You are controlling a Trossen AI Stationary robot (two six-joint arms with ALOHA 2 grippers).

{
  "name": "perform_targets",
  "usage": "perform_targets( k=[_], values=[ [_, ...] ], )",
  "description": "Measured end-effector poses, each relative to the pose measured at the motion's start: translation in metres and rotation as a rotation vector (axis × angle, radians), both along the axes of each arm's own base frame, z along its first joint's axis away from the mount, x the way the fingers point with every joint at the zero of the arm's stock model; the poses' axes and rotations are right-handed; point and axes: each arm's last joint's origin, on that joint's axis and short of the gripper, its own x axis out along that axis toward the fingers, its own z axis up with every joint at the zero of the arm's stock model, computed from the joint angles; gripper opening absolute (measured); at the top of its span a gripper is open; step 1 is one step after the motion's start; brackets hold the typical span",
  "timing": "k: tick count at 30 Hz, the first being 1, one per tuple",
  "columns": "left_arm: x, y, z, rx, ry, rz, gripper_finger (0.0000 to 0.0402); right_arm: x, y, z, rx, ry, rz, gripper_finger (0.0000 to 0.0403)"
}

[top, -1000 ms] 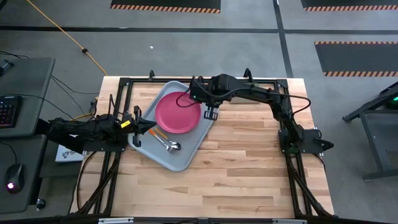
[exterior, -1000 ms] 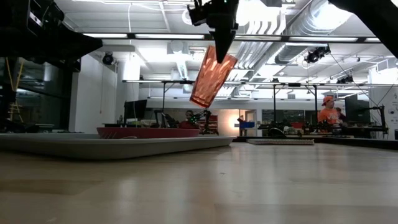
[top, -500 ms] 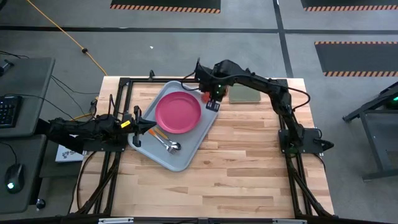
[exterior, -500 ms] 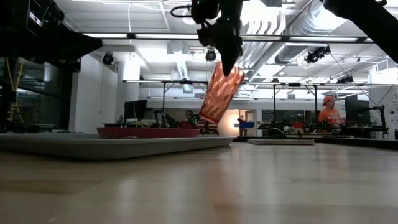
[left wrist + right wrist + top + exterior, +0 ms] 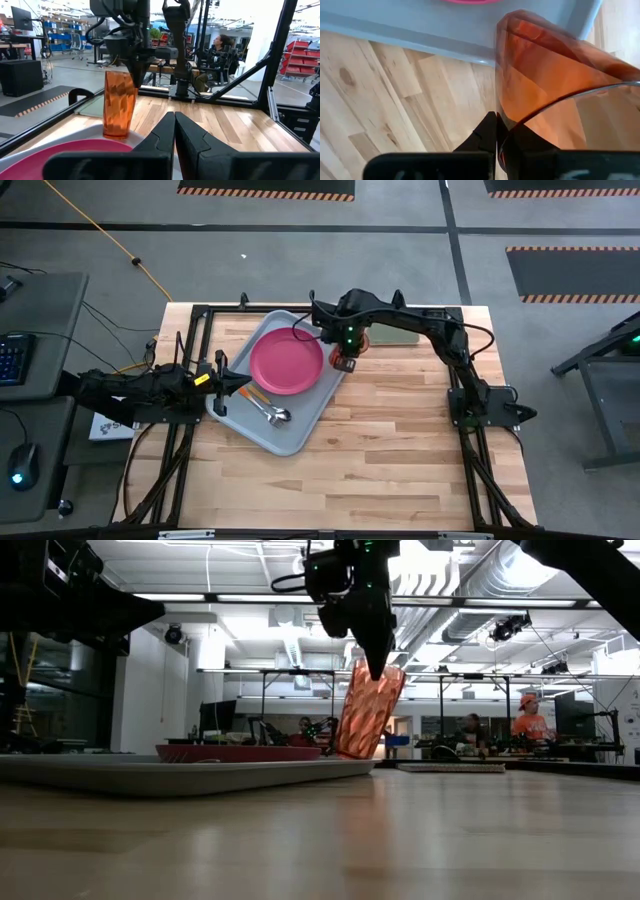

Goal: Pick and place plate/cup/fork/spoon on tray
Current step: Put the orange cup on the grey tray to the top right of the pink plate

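The translucent orange-red cup (image 5: pixel 370 715) hangs tilted from my right gripper (image 5: pixel 376 665), which is shut on it by the tray's far right rim (image 5: pixel 343 365); it also shows in the left wrist view (image 5: pixel 119 105). The magenta plate (image 5: pixel 286 360) lies flat on the grey-blue tray (image 5: pixel 295 438). The spoon (image 5: pixel 275 416), with an orange handle beside it, lies on the tray near the plate; I cannot tell the fork apart. My left gripper (image 5: pixel 243 388) is shut and empty over the tray's left rim. My right gripper pinches the cup's rim (image 5: pixel 509 136) with one finger inside the cup and one outside. The fingers (image 5: pixel 378 658) come from above, pointing down. The cup hangs below them, mouth up and tilted, its base low by the tray's rim; whether the base rests on anything I cannot tell.
A flat green pad (image 5: pixel 398 333) lies at the table's far edge, partly under my right arm. Bare wooden table (image 5: pixel 400 440) stretches right of and nearer than the tray. People and benches show in the room beyond.
My right gripper has come down and gone toward the table's right edge with the cup, staying near the tray's right rim. The cup has swung from a strong tilt to nearer upright.
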Motion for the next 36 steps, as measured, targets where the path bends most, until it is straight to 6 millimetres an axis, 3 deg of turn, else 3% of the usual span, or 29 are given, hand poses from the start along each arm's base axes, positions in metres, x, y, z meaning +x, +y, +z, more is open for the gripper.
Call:
perform_targets(
  k=[36],
  values=[
    [0.0,0.0,0.0,0.0,0.0,0.0,0.0003,0.0095,0.0007,0.0003,-0.024,-0.084,-0.064,0.0019]
  ],
)
